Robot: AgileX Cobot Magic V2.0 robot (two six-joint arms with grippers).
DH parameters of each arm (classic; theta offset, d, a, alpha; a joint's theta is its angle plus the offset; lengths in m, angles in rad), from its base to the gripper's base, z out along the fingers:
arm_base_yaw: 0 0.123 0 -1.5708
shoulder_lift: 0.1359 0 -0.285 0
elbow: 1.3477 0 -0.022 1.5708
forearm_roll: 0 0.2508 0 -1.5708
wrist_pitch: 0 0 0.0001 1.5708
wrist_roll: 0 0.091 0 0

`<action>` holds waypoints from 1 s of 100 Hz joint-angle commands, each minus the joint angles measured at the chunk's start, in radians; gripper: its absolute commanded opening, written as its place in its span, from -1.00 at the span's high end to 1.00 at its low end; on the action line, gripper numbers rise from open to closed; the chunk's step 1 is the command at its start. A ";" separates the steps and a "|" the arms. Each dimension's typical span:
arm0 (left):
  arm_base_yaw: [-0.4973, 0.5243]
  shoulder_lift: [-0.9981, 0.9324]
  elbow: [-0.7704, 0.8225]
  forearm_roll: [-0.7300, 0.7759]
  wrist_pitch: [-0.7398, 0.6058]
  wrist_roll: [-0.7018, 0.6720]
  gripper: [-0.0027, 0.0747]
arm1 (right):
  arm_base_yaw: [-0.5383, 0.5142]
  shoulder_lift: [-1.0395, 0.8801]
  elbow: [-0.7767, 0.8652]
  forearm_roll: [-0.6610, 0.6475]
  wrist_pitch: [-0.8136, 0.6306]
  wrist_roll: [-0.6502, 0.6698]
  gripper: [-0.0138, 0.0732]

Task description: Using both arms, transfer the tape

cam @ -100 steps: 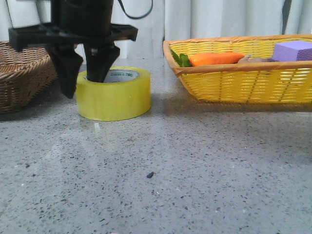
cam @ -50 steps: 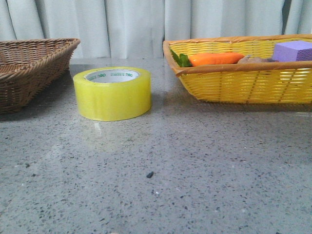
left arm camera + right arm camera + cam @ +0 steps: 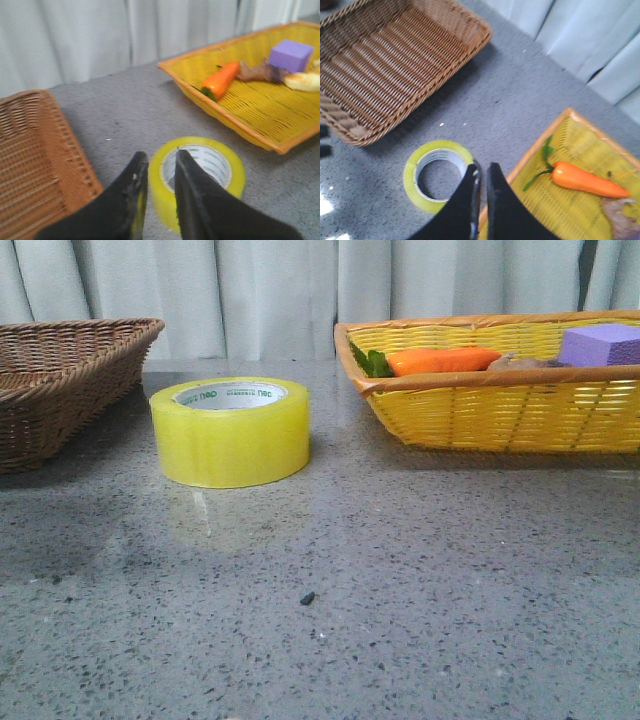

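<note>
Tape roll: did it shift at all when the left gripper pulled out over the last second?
No. In the front view the tape sits at the same spot between the brown basket and the yellow basket, flat on the table.

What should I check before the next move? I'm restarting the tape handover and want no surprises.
1. Tape lying flat on the table, between the baskets: ok.
2. Tape free of both grippers: ok.
3. Left gripper above the tape, fingers nearly closed: not ok for a grasp.
4. Right gripper high above the table, fingers nearly shut: not ok for a grasp.
5. Brown basket empty: ok, per the right wrist view.
6. Yellow basket holds a carrot and a purple block: ok.
</note>
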 commanded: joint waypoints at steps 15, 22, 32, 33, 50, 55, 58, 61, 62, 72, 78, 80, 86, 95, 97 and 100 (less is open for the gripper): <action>-0.073 0.194 -0.165 0.019 0.013 -0.002 0.16 | -0.005 -0.162 -0.002 -0.114 0.026 0.046 0.85; -0.079 0.259 -0.219 0.019 0.066 -0.002 0.01 | -0.005 -0.209 0.037 -0.151 0.029 0.059 0.85; -0.079 0.329 -0.286 0.019 0.150 -0.002 -0.03 | -0.005 -0.275 0.107 -0.203 0.025 0.091 0.85; -0.079 0.340 -0.297 0.019 0.157 0.000 -0.03 | -0.005 -0.280 0.112 -0.206 0.023 0.097 0.85; -0.080 0.455 -0.421 -0.037 0.309 0.074 -0.03 | -0.005 -0.401 0.260 -0.282 -0.010 0.163 0.85; -0.080 0.484 -0.453 -0.082 0.344 0.128 -0.03 | -0.005 -0.438 0.303 -0.300 -0.018 0.186 0.85; -0.080 0.503 -0.469 -0.108 0.365 0.156 -0.03 | -0.005 -0.456 0.327 -0.309 -0.025 0.199 0.85; -0.080 0.519 -0.489 -0.135 0.381 0.185 -0.03 | -0.005 -0.473 0.353 -0.322 -0.029 0.211 0.85; -0.080 0.523 -0.493 -0.146 0.385 0.197 -0.03 | -0.005 -0.481 0.365 -0.324 -0.029 0.214 0.85; -0.080 0.572 -0.535 -0.176 0.430 0.242 -0.02 | -0.005 -0.531 0.448 -0.342 -0.036 0.241 0.85; -0.080 0.594 -0.557 -0.176 0.460 0.245 -0.02 | -0.005 -0.551 0.496 -0.351 -0.036 0.254 0.85; -0.080 0.601 -0.565 -0.176 0.471 0.245 -0.02 | -0.005 -0.559 0.510 -0.354 -0.036 0.261 0.85; -0.080 0.623 -0.579 -0.192 0.492 0.246 -0.02 | -0.005 -0.580 0.546 -0.365 -0.036 0.274 0.85; -0.080 0.646 -0.586 -0.230 0.496 0.288 -0.02 | -0.005 -0.601 0.592 -0.371 -0.039 0.285 0.85; -0.080 0.648 -0.586 -0.234 0.496 0.290 -0.02 | -0.005 -0.605 0.597 -0.371 -0.041 0.287 0.85; -0.080 0.656 -0.587 -0.243 0.496 0.290 -0.02 | -0.005 -0.611 0.607 -0.371 -0.044 0.292 0.85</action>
